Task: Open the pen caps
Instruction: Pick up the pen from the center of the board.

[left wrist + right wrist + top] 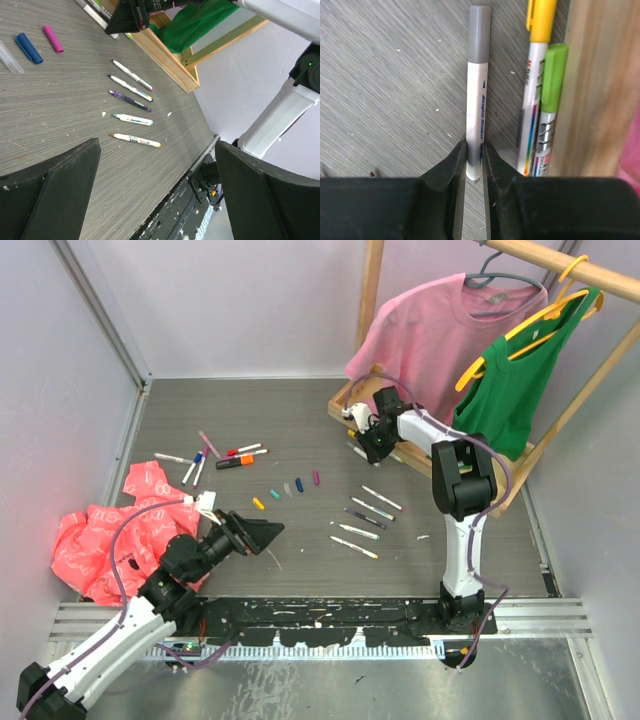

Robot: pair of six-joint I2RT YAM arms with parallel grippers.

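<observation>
Grey-capped pen tight within the right claw, cap outward

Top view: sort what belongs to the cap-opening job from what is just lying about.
Job: grey-capped pen, pinched in right gripper; five pens mid-table; loose caps; left pen cluster.
Lying about: pink shirt; green top; red bag; wooden rack.

The right hand sits at the bottom centre of the frame, its two black fingers pressed against either side of a white pen. The pen runs straight up the frame, its grey cap at the top. Just to its right, a yellow-capped pen and a green-capped pen lie side by side against a wooden rail. All three rest on the grey desk.
</observation>
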